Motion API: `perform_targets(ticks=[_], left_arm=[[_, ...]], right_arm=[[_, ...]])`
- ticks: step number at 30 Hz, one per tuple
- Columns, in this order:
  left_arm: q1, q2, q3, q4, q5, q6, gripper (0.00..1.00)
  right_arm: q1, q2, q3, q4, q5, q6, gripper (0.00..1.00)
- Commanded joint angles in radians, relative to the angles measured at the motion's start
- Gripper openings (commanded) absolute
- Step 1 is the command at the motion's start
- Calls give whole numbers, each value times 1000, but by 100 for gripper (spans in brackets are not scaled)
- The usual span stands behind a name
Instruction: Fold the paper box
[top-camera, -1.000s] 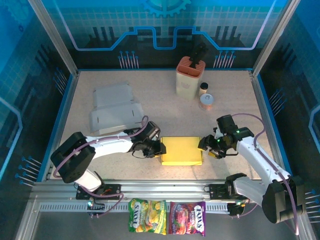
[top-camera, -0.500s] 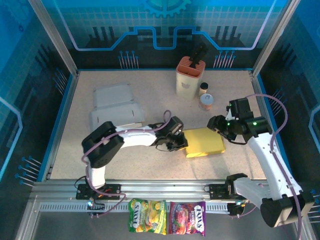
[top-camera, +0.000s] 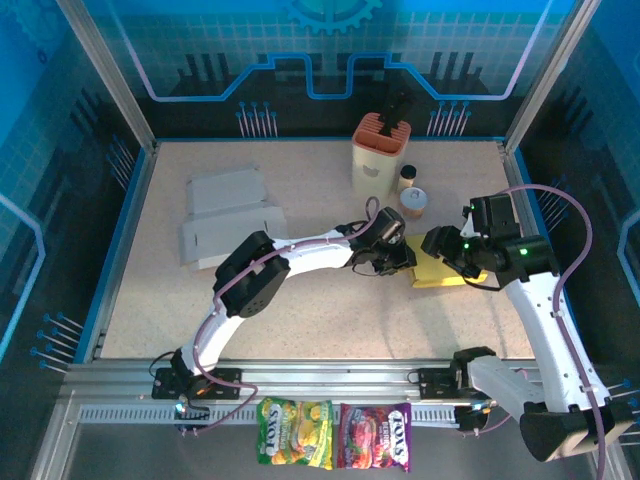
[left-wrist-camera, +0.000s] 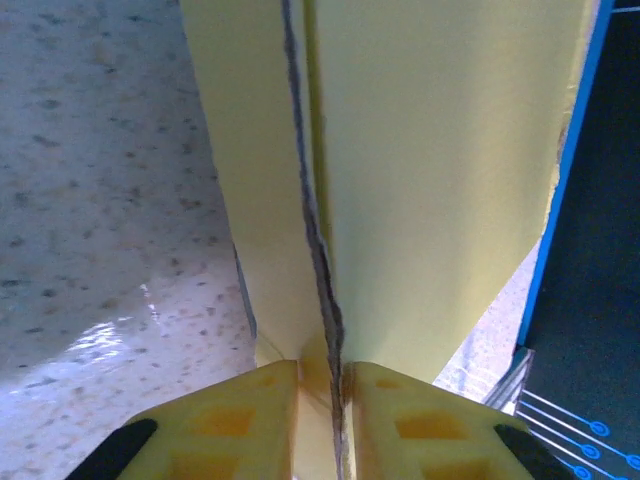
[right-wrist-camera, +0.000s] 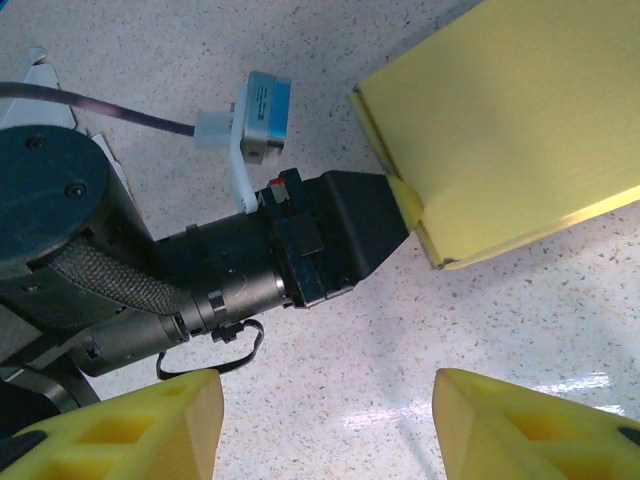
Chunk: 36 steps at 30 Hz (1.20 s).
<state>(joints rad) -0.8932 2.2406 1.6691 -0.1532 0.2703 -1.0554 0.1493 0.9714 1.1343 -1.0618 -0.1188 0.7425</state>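
The flat yellow paper box (top-camera: 440, 270) lies at the right of the table, partly under my right arm. My left gripper (top-camera: 408, 262) is stretched far to the right and is shut on the box's left edge. In the left wrist view the folded yellow box (left-wrist-camera: 400, 150) runs up from between the clamped fingers (left-wrist-camera: 230, 425), its seam showing. My right gripper (top-camera: 440, 248) hovers open above the table just beside the box. In the right wrist view the box (right-wrist-camera: 510, 130) sits at the upper right, with the left gripper's black body (right-wrist-camera: 300, 250) holding its corner.
One opened-out grey box lies at the back left. A peach knife block (top-camera: 380, 150), a small bottle (top-camera: 407, 178) and a tin (top-camera: 414, 203) stand at the back, close behind the grippers. Candy bags (top-camera: 335, 433) sit off the table's front edge.
My left gripper has dragged the yellow box from the front centre to the right side of the table. My right gripper moved back and right and has risen.
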Motion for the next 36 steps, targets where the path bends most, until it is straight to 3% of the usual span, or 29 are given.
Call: perform_targets(ticks=[1, 5, 12, 17, 21, 25, 28, 32, 36], left_arm=[[-2, -33, 30, -76, 25, 73, 26], [24, -140, -84, -68, 17, 79, 32], [118, -402, -361, -93, -15, 101, 33], [301, -593, -492, -263, -47, 165, 33], [526, -719, -560, -405, -99, 258, 33], [752, -703, -557, -488, -92, 340, 32], [866, -647, -528, -484, -73, 363, 32], [924, -554, -477, -465, -77, 398, 32], [910, -474, -474, -436, -39, 395, 30]], right_arm=[[-14, -8, 4, 5, -46, -11, 58], [-13, -10, -7, 16, -69, -11, 59], [28, 2, -38, 59, -82, 2, 59], [126, 36, -61, 119, -65, 30, 58], [236, 78, -79, 195, -35, 84, 58], [329, 133, -94, 292, -31, 128, 58], [366, 192, -87, 345, -68, 139, 58], [391, 249, -75, 369, -98, 145, 59], [392, 243, -121, 431, -105, 184, 60]])
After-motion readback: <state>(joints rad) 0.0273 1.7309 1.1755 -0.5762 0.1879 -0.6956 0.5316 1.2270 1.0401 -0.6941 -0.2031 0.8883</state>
